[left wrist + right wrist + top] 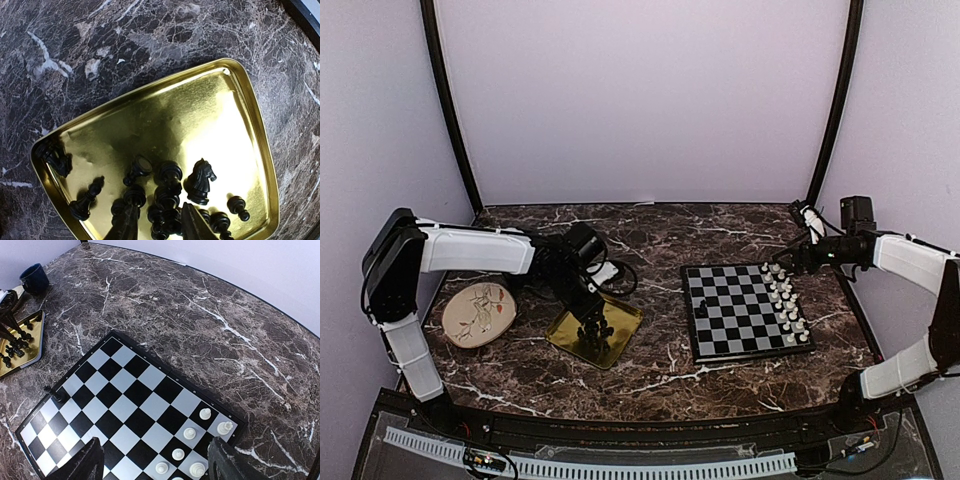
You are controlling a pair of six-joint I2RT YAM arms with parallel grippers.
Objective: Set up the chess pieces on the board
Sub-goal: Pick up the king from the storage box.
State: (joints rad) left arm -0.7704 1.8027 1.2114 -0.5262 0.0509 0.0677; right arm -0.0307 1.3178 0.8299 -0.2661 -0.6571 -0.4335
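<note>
The board [735, 315] lies right of centre. Several white chess pieces [788, 305] stand in two files along its right side. A lone black piece [59, 395] stands at its left edge. My right gripper [782, 266] hovers over the board's far right corner. In the right wrist view this right gripper [159, 462] is open wide and holds nothing. Several black pieces lie in a gold tray [250, 100], among them a knight [201, 181] and a bishop [86, 199]. My left gripper [160, 225] reaches into the tray, its fingers [122, 225] apart and straddling a cluster of black pieces [167, 200].
A round floral plate [480, 312] sits left of the gold tray [620, 320]. A dark blue mug [34, 279] stands behind the tray. Bare marble lies between tray and board. Purple walls enclose the table.
</note>
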